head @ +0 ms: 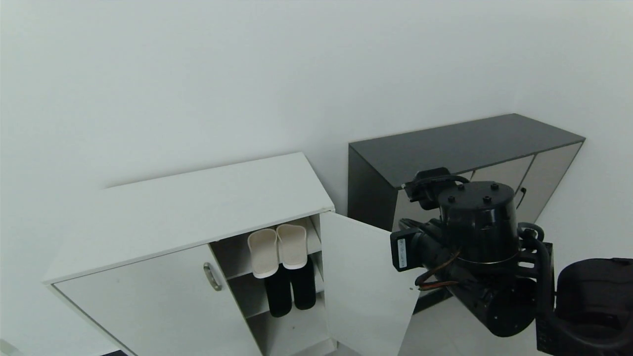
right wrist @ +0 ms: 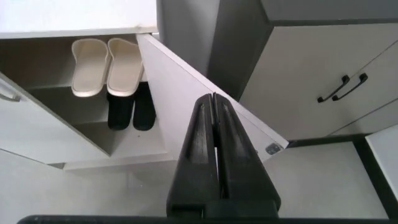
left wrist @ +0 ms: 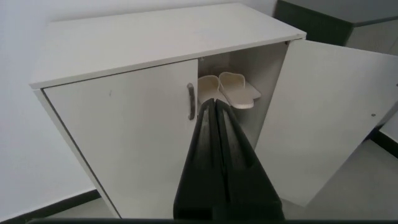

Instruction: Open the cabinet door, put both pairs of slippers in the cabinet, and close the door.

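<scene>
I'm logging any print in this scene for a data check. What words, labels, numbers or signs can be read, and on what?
Nothing here can be read.
Label on the right arm: print too small to read.
White cabinet, door, white slippers, black slippers, grey cabinet: no print visible.

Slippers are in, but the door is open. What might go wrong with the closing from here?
1. The white slippers overhang their shelf's front edge, so the door may hit them as it swings and stay ajar, or shove them askew.
2. The right gripper is shut and, in its wrist view, lines up with the door's thin top edge. A push started there may slip off rather than swing the door.
</scene>
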Controlling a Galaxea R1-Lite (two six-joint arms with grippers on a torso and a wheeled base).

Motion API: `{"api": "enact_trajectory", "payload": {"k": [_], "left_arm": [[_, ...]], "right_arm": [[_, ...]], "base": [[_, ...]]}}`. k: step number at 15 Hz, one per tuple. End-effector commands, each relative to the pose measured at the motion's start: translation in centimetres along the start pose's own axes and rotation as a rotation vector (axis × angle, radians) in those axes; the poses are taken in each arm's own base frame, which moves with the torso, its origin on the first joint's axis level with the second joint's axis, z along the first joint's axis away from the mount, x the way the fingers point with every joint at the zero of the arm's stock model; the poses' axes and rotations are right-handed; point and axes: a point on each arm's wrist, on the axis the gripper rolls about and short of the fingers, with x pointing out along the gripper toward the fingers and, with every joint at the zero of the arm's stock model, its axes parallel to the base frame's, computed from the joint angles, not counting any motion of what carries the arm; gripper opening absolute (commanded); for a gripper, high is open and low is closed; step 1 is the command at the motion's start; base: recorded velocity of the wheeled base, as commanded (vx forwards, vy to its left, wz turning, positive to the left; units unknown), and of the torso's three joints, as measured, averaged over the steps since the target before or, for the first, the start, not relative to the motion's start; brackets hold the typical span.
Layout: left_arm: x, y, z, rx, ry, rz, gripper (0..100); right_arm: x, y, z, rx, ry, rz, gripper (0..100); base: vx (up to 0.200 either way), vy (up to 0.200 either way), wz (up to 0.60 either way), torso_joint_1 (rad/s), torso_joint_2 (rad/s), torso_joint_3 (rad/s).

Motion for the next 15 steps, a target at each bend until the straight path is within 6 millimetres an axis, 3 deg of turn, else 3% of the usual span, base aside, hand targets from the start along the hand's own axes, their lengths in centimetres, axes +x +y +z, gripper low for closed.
{"api": "enact_trajectory", "payload": {"k": [1,4,8,15], "left_arm": [[0.0,0.0,0.0,0.0,0.001,0.0,0],[0.0,0.0,0.0,0.0,0.001,0.0,0],[0.0,0.0,0.0,0.0,0.001,0.0,0],[0.0,0.0,0.0,0.001,0.001,0.0,0]], "right_arm": [[0.1,0.1,-0.2,-0.004,0.006,0.002,0],[0.0,0.2,-0.2,-0.004,0.004,0.003,0],[1.4,-1.3,0.9,0.03,-0.013,-0.033,0],[8.1,-6.6,0.5,0.085,0.039,-0.123,0]], "base": [[-0.2,0.0,0.0,0.007,0.01,-0.007],[-0.2,0.0,0.0,-0.012,-0.01,0.002],[0.0,0.0,0.0,0.0,0.0,0.0],[0.0,0.0,0.0,0.0,0.0,0.0]]}}
